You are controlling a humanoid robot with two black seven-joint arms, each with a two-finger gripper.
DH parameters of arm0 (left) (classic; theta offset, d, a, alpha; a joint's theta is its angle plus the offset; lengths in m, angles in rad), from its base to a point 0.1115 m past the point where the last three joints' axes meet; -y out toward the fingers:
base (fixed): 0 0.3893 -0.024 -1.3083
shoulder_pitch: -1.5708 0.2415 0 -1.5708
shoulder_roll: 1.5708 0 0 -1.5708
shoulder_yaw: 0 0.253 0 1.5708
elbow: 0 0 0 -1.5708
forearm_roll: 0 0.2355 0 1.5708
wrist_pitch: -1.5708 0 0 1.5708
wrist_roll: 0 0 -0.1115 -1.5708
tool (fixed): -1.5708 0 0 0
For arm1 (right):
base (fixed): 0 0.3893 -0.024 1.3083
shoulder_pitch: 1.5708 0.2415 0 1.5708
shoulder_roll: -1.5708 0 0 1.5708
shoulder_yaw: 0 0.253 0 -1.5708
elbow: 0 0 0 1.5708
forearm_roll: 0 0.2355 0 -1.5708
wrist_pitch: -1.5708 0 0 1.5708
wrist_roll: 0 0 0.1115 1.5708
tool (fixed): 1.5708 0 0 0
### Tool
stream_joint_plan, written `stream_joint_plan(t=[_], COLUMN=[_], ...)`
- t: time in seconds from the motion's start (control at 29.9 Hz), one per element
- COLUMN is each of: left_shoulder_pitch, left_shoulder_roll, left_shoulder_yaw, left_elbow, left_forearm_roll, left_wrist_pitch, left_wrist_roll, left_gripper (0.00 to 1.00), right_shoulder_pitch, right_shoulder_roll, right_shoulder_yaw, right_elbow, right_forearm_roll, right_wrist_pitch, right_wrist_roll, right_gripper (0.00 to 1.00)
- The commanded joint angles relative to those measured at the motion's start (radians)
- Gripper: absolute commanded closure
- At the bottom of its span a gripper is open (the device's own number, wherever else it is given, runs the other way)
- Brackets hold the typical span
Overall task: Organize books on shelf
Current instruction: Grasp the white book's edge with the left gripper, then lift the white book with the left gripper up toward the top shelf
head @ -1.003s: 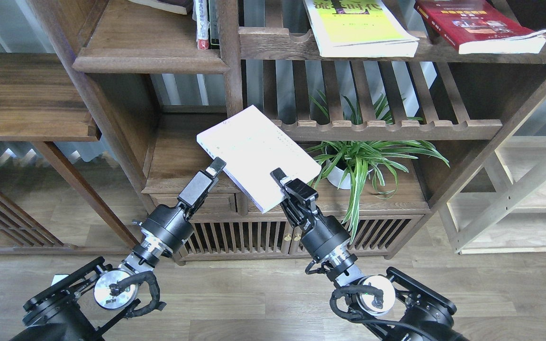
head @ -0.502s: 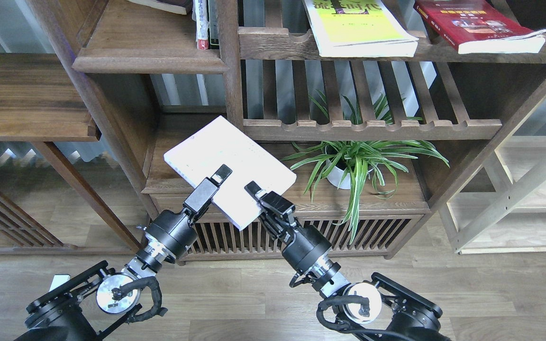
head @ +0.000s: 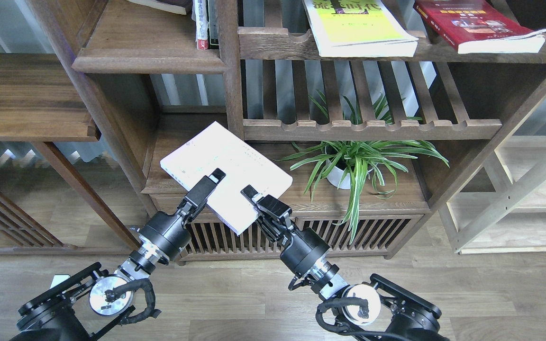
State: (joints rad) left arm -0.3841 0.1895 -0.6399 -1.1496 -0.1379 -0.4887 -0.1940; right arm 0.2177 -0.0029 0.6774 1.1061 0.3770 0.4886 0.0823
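Observation:
The pale lavender book is held flat and tilted in front of the lower left bay of the bookcase. My left gripper is shut on its near left edge. My right gripper is shut on its near right edge. The yellow-green book and the dark red book lie flat on the upper slatted rack, at the right. The solid brown shelf with a moulded front edge is at the upper left, well above the held book.
Narrow upright red-and-white-spined books stand at the right end of that shelf. A potted spider plant sits on the cabinet top to the right of the held book. A vertical post divides the bays. A slatted rack hangs above the plant.
Both arms moved the lavender book left and down, from in front of the slatted rack to in front of the lower left bay. In the last half second it barely shifted.

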Motion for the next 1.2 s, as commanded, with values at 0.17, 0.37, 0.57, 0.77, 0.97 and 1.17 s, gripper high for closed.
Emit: stream_joint_plan(t=[0.17, 0.37, 0.57, 0.77, 0.97, 1.17], left_shoulder_pitch=[-0.001, -0.001, -0.001, -0.001, 0.001, 0.017], left_shoulder_roll=[-0.001, -0.001, -0.001, 0.001, 0.018, 0.057], left_shoulder_yaw=[0.012, 0.012, 0.011, 0.005, 0.000, 0.014], left_elbow=[0.005, 0.005, 0.005, 0.005, 0.002, -0.041], left_forearm_roll=[0.004, 0.004, 0.004, 0.004, 0.003, 0.004], left_wrist_pitch=[0.000, 0.000, 0.000, 0.000, 0.000, 0.000], left_wrist_roll=[-0.008, -0.016, -0.016, -0.018, -0.018, -0.002], left_gripper=[0.92, 0.97, 0.97, 0.96, 0.96, 0.95], right_shoulder_pitch=[0.003, 0.002, 0.003, 0.003, 0.011, 0.011], right_shoulder_roll=[0.000, 0.000, 0.000, 0.003, 0.003, 0.003], right_shoulder_yaw=[0.001, 0.002, 0.004, 0.011, 0.014, 0.024], right_elbow=[0.000, 0.000, -0.002, 0.000, 0.000, -0.009], right_forearm_roll=[0.000, 0.000, -0.001, -0.001, -0.010, -0.017], right_wrist_pitch=[0.000, 0.000, 0.000, 0.000, 0.000, 0.000], right_wrist_roll=[0.001, 0.001, 0.002, 0.002, 0.002, 0.005], right_gripper=[0.95, 0.93, 0.56, 0.26, 0.11, 0.05])
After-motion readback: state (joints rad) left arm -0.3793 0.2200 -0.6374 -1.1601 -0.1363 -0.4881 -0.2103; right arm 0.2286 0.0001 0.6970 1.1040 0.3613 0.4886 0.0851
